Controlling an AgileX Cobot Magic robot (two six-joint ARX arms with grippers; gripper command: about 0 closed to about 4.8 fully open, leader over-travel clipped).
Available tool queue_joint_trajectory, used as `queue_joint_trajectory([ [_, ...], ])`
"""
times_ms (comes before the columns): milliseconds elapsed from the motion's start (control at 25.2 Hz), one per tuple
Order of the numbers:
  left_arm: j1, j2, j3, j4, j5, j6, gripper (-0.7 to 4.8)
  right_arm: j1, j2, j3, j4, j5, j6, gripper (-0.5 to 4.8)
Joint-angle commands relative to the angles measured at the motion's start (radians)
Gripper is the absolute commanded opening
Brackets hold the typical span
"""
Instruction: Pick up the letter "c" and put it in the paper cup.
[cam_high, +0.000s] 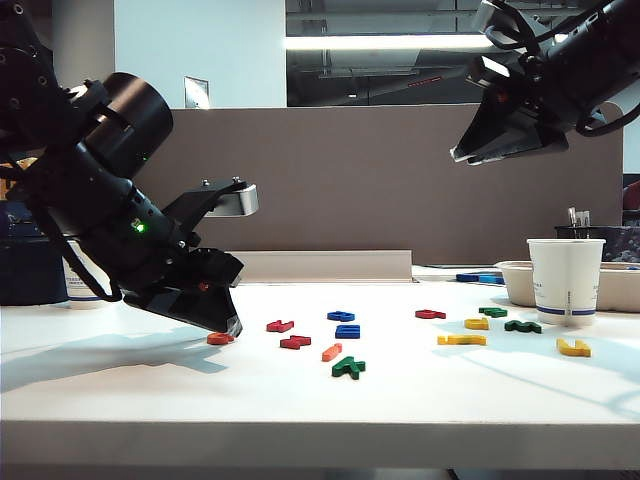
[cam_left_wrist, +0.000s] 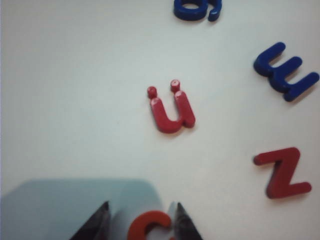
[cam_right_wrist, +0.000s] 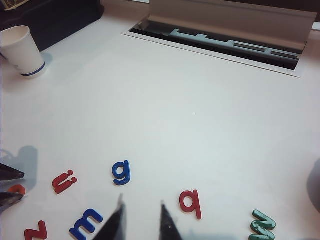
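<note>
— While low at the exterior view's left: left pincer parted, straddling the letter "c" flat on the tabletop?
— Yes. Right pincer raised upper right, parted, empty; paper cup right.

The exterior view is evenly lit from above by a bright ceiling strip light near the top center, which glares white; the white bench looks slightly washed out, and a soft grey shadow lies at the lower left under the left arm. The left wrist view is soft, with the dark fingers blurred at the bottom edge. The right wrist view is sharper and bright.
</note>
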Motion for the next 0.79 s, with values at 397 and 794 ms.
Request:
queue_joint_trajectory([
  [397, -0.001, 0.001, 0.006, -0.041, 0.006, -0.003, 1.59, 0.002, -0.003, 0.004, 0.009, 0.005, -0.003, 0.85],
  [794, -0.001, 0.001, 0.006, -0.039, 0.006, -0.003, 1.47, 0.002, -0.003, 0.004, 0.005, 0.005, -0.008, 0.85],
])
